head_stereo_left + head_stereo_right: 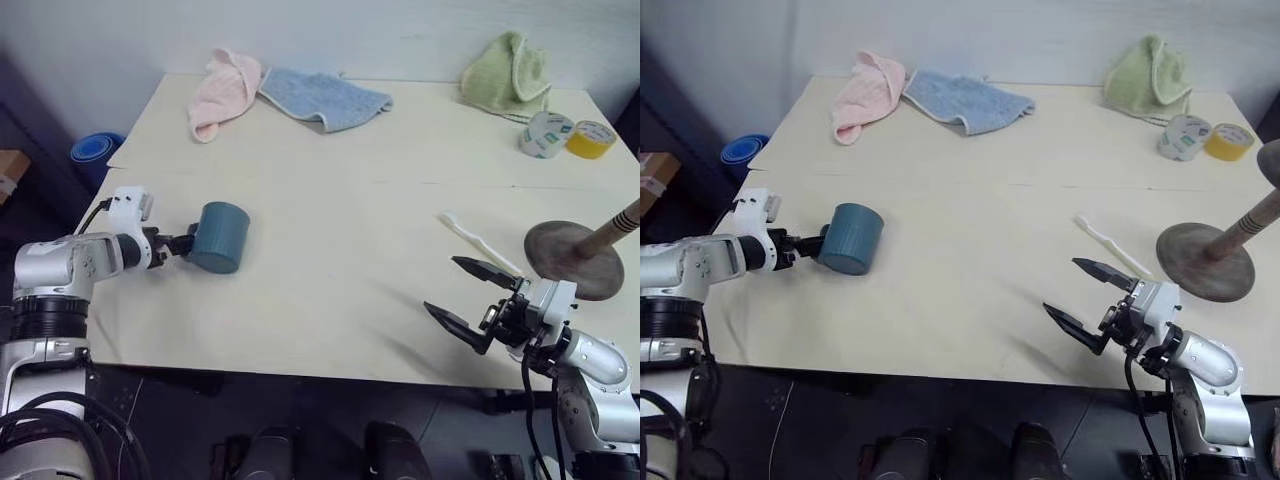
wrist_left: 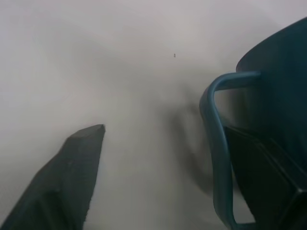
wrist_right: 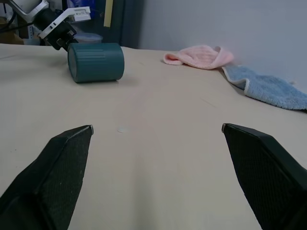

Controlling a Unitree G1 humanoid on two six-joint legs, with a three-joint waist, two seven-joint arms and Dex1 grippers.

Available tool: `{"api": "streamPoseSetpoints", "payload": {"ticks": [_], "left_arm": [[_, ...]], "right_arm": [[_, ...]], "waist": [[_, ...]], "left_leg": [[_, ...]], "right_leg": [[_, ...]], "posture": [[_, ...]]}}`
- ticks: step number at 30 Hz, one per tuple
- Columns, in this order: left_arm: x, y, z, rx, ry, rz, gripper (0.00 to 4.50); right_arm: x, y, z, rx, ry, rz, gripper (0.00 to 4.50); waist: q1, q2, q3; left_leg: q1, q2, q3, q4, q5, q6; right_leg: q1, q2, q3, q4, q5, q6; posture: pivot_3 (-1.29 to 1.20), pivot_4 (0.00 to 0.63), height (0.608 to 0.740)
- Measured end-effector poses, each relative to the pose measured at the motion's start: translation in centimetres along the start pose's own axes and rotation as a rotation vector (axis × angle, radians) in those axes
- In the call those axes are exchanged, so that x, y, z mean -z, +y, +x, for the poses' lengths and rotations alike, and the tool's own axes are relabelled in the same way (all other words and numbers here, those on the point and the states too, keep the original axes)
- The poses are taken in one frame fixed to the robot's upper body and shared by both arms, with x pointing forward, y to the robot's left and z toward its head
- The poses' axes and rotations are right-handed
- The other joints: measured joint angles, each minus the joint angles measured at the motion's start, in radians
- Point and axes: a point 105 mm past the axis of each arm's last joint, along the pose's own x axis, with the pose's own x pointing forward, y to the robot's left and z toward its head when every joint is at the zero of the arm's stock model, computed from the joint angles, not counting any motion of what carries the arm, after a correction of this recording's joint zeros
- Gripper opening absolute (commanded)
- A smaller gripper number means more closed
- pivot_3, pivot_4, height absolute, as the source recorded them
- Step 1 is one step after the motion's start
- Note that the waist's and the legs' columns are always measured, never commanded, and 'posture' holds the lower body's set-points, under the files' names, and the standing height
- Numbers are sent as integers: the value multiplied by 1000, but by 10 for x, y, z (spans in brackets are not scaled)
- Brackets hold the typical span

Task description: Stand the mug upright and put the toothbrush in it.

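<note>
The left gripper (image 1: 180, 245) reaches the handle of the mug (image 1: 220, 237), one finger (image 2: 268, 182) inside the loop, the other outside – not yet clamped. The mug lies on its side on the table (image 1: 340, 200). The right gripper (image 1: 470, 292) hangs wide open and empty; the toothbrush (image 1: 475, 240) lies flat just beyond it.
</note>
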Motion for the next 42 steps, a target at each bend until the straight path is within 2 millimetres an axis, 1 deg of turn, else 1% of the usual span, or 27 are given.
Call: {"api": "streamPoseSetpoints", "payload": {"ticks": [2,3,5,7,11,12,13,14,15,17,18,19,20,21,23,24,25,26,27,28,30,32,33,34,39,41,42], "left_arm": [[-1,-4,10,17,18,13,2938],[0,-12,18,57,44,43,2713],[-1,-23,27,103,63,42,2109],[-1,-27,30,117,70,57,1684],[-3,-32,35,143,51,125,579],[-2,-32,36,148,42,137,408],[-3,-34,37,173,23,148,121],[-3,-39,39,211,3,151,28],[-3,-42,40,226,-9,154,22],[-9,-53,44,283,-95,156,7],[-12,-74,49,389,-213,124,7],[-16,-88,50,456,-283,107,7],[-20,-96,48,496,-337,97,7],[-30,-111,41,565,-452,93,7],[-47,-133,30,637,-597,143,7],[-58,-158,18,693,-728,234,7],[-62,-178,11,734,-816,302,7],[-60,-200,8,762,-887,390,7],[-55,-213,10,778,-913,427,7],[-51,-220,12,782,-924,442,7],[-30,-238,27,771,-935,467,7],[-15,-245,36,766,-921,490,7],[-2,-251,43,758,-905,540,7],[7,-254,52,684,-918,627,7],[12,-260,56,617,-961,734,7],[17,-264,56,624,-970,774,629],[19,-264,56,628,-971,783,809]], "right_arm": [[2,0,-1,5,3,3,4500],[1,0,-2,6,-1,-5,4500],[2,1,-3,8,3,-1,4500],[3,2,-4,9,6,2,4500],[5,2,-6,16,7,-3,4500],[5,2,-7,18,8,-3,4500],[5,1,-8,24,10,-4,4500],[6,0,-9,32,10,-8,4500],[5,-1,-9,33,10,-12,4500],[4,-3,-13,45,19,-25,4500],[3,-7,-21,66,44,-40,4500],[3,-9,-27,80,60,-46,4500],[3,-11,-29,93,66,-50,4500],[2,-12,-34,110,77,-53,4500],[3,-12,-38,126,90,-51,4500],[4,-12,-43,143,104,-47,4500],[5,-11,-44,146,108,-46,4500],[3,-10,-44,145,110,-50,4500],[3,-9,-44,143,110,-53,4500],[2,-9,-44,145,110,-56,4500],[1,-10,-47,153,126,-65,4500],[1,-11,-50,166,136,-69,4500],[1,-12,-55,185,150,-70,4500],[0,-8,-56,183,165,-65,4500],[-4,-7,-58,196,174,-69,4500],[-7,-8,-59,215,177,-77,4500],[-7,-9,-60,221,178,-79,4500]], "waist": [[10,3,-2],[11,5,-3],[12,5,-3],[12,6,-3],[12,6,-4],[12,6,-4],[13,6,-4],[13,6,-4],[13,6,-4],[15,6,-4],[15,4,-2],[14,1,-1],[10,-2,1],[5,-4,2],[4,-4,3],[4,-4,2],[5,-4,2],[6,-4,2],[7,-3,2],[7,-3,2],[9,-3,2],[7,-4,2],[5,-4,2],[8,-4,2],[13,0,0],[15,5,-3],[14,8,-5]], "left_leg": [[1,-1,-1,1,0,1],[5,-1,-1,0,0,1],[9,-1,-2,-1,0,1],[9,-2,-1,-1,0,1],[10,-1,-1,-2,0,1],[10,-1,-1,-2,0,1],[10,-1,-1,-1,0,1],[10,-1,-1,-1,0,1],[9,-1,-1,-1,0,1],[8,-1,-2,-1,0,1],[4,-1,-3,0,0,1],[1,0,-4,1,0,1],[-1,0,-5,1,0,1],[-3,1,-6,1,0,1],[-4,0,-5,0,0,1],[-4,0,-5,0,0,1],[-3,0,-4,0,0,1],[-3,0,-3,0,0,1],[-2,0,-2,0,0,1],[-2,0,-2,0,0,1],[-1,0,-1,0,1,2],[-1,0,0,0,1,2],[-2,0,0,-1,1,3],[-1,0,0,-1,1,3],[-1,0,0,-1,1,4],[0,0,0,-1,1,4],[0,0,1,-1,1,4]], "right_leg": [[2,0,0,-1,0,0],[7,-1,0,-2,0,0],[10,-1,0,-1,0,0],[11,-1,0,-1,0,0],[11,-1,0,-1,0,0],[11,-1,0,-1,0,0],[11,-1,0,-1,0,0],[11,-1,0,-1,0,0],[11,-1,0,-2,0,0],[11,-2,0,-2,0,0],[8,-2,-2,-4,0,0],[7,-1,-4,-4,0,0],[5,-1,-6,-5,0,0],[2,-1,-7,-4,0,1],[1,-1,-8,-5,0,1],[2,-1,-8,-5,0,1],[3,-1,-8,-6,0,1],[4,-1,-8,-8,1,1],[5,-1,-9,-9,1,2],[6,-1,-9,-11,1,2],[7,-1,-9,-12,1,2],[7,-1,-9,-14,1,2],[7,-1,-9,-14,1,2],[7,-1,-9,-15,1,2],[9,-2,-9,-16,2,3],[10,-2,-9,-17,2,3],[10,-2,-9,-17,2,3]], "posture": [[0,150,740],[0,150,740],[0,150,740],[0,150,740],[0,150,740],[0,150,740],[0,150,740],[0,150,740],[0,150,740],[0,150,740],[0,150,740],[0,150,740],[0,150,740],[0,150,740],[0,150,740],[0,150,740],[0,150,740],[0,150,740],[0,150,740],[0,150,740],[0,150,740],[0,150,740],[0,150,740],[0,150,740],[0,150,740],[0,150,740],[0,150,740]]}}
